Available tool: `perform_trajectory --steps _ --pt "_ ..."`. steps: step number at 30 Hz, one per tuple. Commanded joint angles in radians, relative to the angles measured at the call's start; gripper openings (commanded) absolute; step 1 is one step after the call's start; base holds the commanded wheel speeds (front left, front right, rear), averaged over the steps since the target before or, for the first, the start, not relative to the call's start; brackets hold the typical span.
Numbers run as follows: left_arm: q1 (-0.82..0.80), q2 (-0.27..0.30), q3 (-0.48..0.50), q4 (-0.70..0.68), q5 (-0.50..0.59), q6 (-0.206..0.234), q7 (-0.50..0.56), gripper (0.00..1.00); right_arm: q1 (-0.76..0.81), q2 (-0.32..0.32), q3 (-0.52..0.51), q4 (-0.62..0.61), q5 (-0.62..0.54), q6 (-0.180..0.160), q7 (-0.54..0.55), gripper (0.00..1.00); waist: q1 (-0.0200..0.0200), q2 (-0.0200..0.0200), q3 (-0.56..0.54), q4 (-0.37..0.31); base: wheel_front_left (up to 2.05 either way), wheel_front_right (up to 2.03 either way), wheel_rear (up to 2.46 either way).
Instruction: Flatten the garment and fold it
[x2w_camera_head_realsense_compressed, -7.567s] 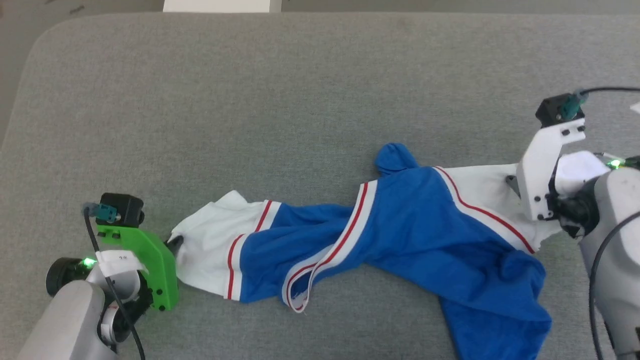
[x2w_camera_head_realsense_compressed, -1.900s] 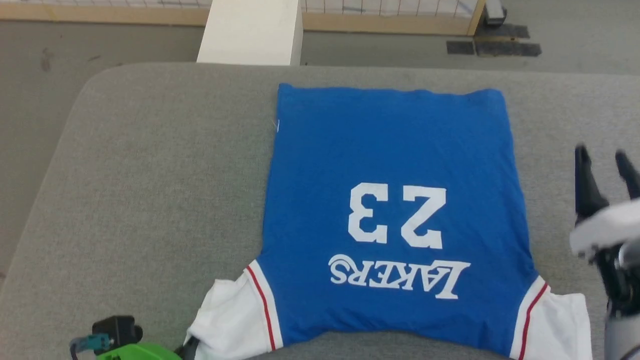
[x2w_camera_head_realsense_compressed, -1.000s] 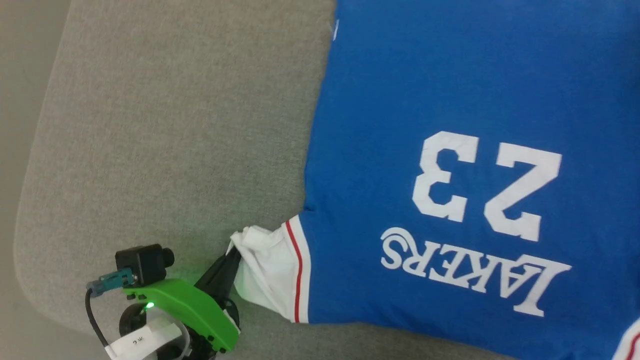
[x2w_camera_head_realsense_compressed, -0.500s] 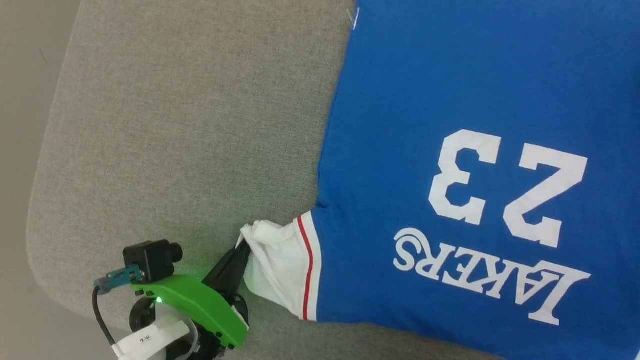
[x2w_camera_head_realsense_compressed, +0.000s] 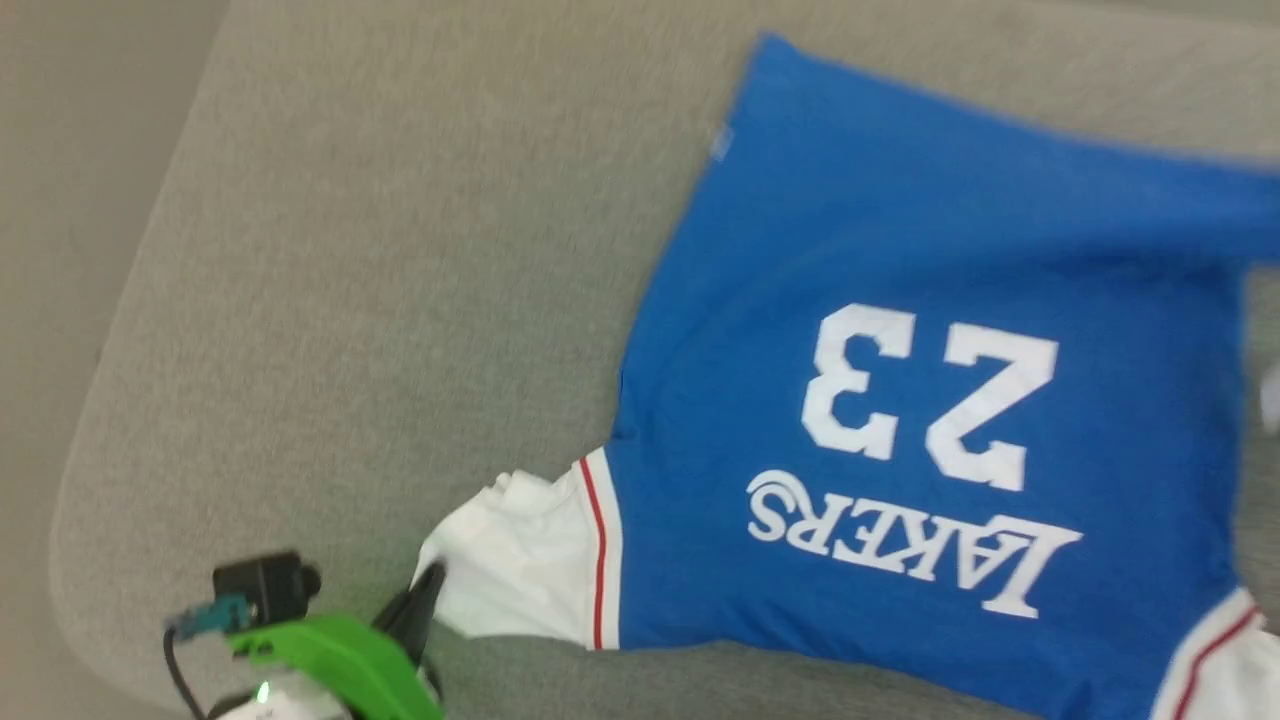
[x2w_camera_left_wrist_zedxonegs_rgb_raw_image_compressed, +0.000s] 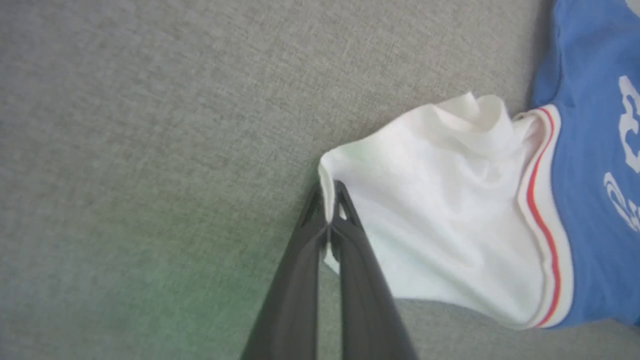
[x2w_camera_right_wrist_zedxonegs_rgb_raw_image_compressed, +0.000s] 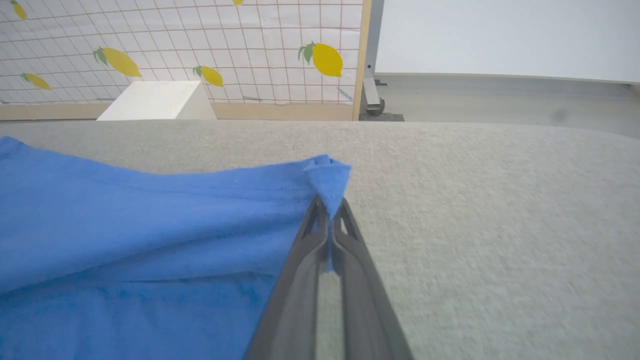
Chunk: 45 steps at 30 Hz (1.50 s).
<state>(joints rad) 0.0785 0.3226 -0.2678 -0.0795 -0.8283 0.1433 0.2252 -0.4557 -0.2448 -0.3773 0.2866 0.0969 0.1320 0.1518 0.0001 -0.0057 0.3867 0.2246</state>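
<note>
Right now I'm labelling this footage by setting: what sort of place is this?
Probably an indoor lab or test space rather than a home: a grey cloth-covered table carries the garment, a lemon-print partition on a caster stands beyond it, and a plain white block stands beside that.

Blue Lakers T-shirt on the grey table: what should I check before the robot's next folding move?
1. Jaws of the left gripper shut on the edge of the white short sleeve: ok.
2. Jaws of the right gripper shut on the blue hem corner: ok.
3. Royal-blue knit T-shirt print side up: ok.
4. Held sleeve smoothed: not ok, bunched.
5. Hem lying flat: not ok, rippled near the right gripper.
6. Other white sleeve flat: cannot tell, cut off at the head view's edge.
</note>
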Motion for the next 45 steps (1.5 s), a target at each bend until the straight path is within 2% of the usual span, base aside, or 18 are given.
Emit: perform_trajectory --steps 1,6,10,13,23,28,29,30,31,32,34,37,42,45 --pt "0.042 0.017 0.003 0.013 0.0 0.017 0.016 0.0 0.058 0.015 -0.03 -0.02 0.009 -0.001 -0.004 0.0 -0.0001 0.0057 -0.13 -0.071 0.0 0.0 0.0" --pt "0.094 0.043 0.012 -0.017 -0.006 0.037 0.039 0.0 0.248 0.074 -0.133 -0.103 -0.017 -0.001 0.065 0.0 -0.0001 0.0057 -0.205 -0.106 0.0 0.0 0.0" --pt "0.124 0.054 0.015 -0.038 -0.011 0.048 0.052 0.0 0.377 0.125 -0.203 -0.162 -0.027 -0.001 0.175 0.0 -0.0001 0.0057 -0.24 -0.125 0.0 0.0 0.0" --pt "0.139 0.057 0.014 -0.051 -0.014 0.053 0.056 0.0 0.457 0.159 -0.244 -0.174 -0.021 -0.001 0.298 0.0 -0.0001 0.0057 -0.253 -0.136 0.0 0.0 0.0" --pt "0.142 0.061 0.001 -0.064 -0.007 0.061 0.066 0.0 0.537 0.191 -0.269 -0.114 -0.017 -0.001 0.576 0.0 -0.0001 0.0057 -0.246 -0.139 0.0 0.0 0.0" --pt "0.139 0.058 -0.002 -0.064 -0.008 0.062 0.065 0.0 0.525 0.194 -0.256 -0.112 0.0 -0.001 0.585 0.0 -0.0001 0.0057 -0.238 -0.141 0.0 0.0 0.0" --pt "0.139 0.059 -0.001 -0.063 -0.008 0.062 0.065 0.0 0.521 0.194 -0.253 -0.12 0.003 -0.001 0.57 0.07 -0.0001 0.0057 -0.239 -0.142 0.0 0.0 0.0" --pt "0.139 0.06 -0.001 -0.062 -0.009 0.062 0.065 0.0 0.517 0.194 -0.249 -0.128 0.007 -0.001 0.55 0.36 -0.0001 0.0057 -0.239 -0.143 0.0 0.0 0.0" --pt "0.139 0.06 -0.001 -0.061 -0.009 0.062 0.065 0.0 0.514 0.194 -0.243 -0.137 0.01 -0.001 0.529 0.74 -0.0001 0.0057 -0.24 -0.143 0.0 0.0 0.0" --pt "0.138 0.059 -0.002 -0.061 -0.01 0.062 0.065 0.0 0.51 0.194 -0.24 -0.146 0.012 -0.001 0.507 1.0 -0.0001 0.0057 -0.241 -0.144 0.0 0.0 0.0" --pt "0.135 0.058 -0.004 -0.06 -0.011 0.061 0.066 0.0 0.499 0.194 -0.229 -0.167 0.017 -0.001 0.449 1.0 -0.0001 0.0057 -0.243 -0.144 0.0 0.0 0.0" --pt "0.13 0.056 -0.005 -0.059 -0.012 0.061 0.065 0.0 0.474 0.168 -0.173 -0.21 0.022 -0.001 0.307 1.0 -0.0001 0.0057 -0.242 -0.144 0.0 0.0 0.0" --pt "0.118 0.052 -0.008 -0.059 -0.011 0.059 0.063 0.0 0.407 0.099 -0.016 -0.234 0.055 -0.001 0.064 1.0 -0.0001 0.0057 -0.23 -0.14 0.0 0.0 0.0" --pt "0.108 0.052 -0.01 -0.058 -0.01 0.057 0.062 0.0 0.349 0.052 0.088 -0.215 0.072 -0.001 -0.042 1.0 -0.0001 0.0057 -0.218 -0.136 0.0 0.0 0.0"
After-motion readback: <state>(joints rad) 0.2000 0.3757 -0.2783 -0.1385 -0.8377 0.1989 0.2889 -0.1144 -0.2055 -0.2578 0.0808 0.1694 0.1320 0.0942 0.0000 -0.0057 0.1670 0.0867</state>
